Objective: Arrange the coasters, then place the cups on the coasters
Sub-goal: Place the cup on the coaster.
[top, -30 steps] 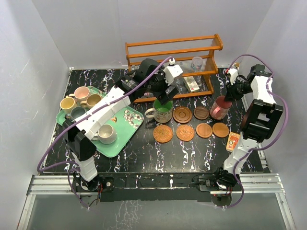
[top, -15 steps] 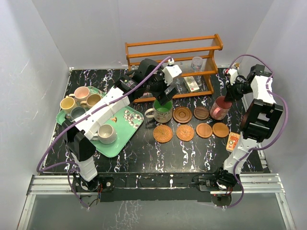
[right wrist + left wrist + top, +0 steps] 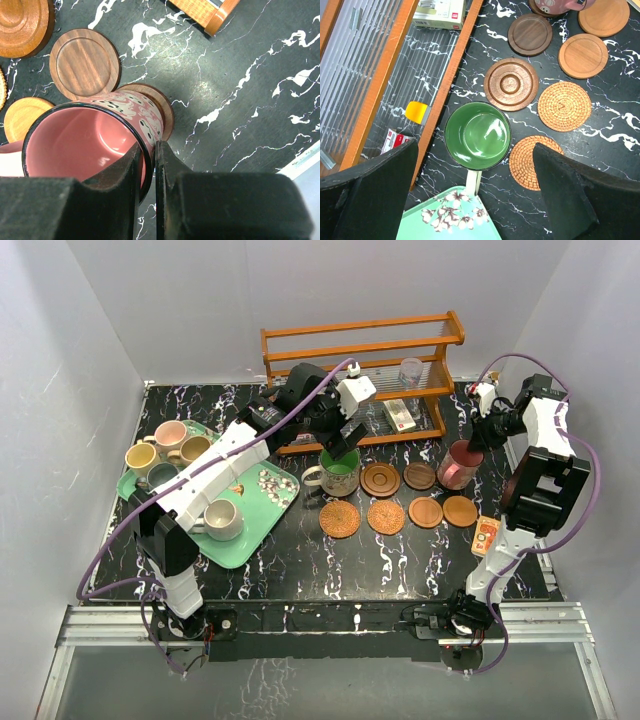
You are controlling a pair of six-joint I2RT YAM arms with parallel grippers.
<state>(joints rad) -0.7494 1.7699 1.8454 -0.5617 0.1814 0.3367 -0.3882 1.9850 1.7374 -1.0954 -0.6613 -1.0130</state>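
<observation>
Glazed ceramic on the worktop (image 3: 300,560): likely rigid, weighty, slick and chippable; best pinched across the rim wall.
The left gripper (image 3: 475,147) holds its jaws spread well above the green mug (image 3: 477,135), just beside a woven coaster (image 3: 535,162); farther right, the right gripper (image 3: 148,150) pinches the pink mug (image 3: 85,145) by its rim. Both wrist views show the dark wooden coaster (image 3: 162,107) under that mug; overhead it hardly shows.

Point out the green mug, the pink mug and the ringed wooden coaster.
green mug (image 3: 477,135): left wrist view, inner floor.
pink mug (image 3: 80,142): right wrist view, inner wall.
ringed wooden coaster (image 3: 511,84): left wrist view, centre ring.
</observation>
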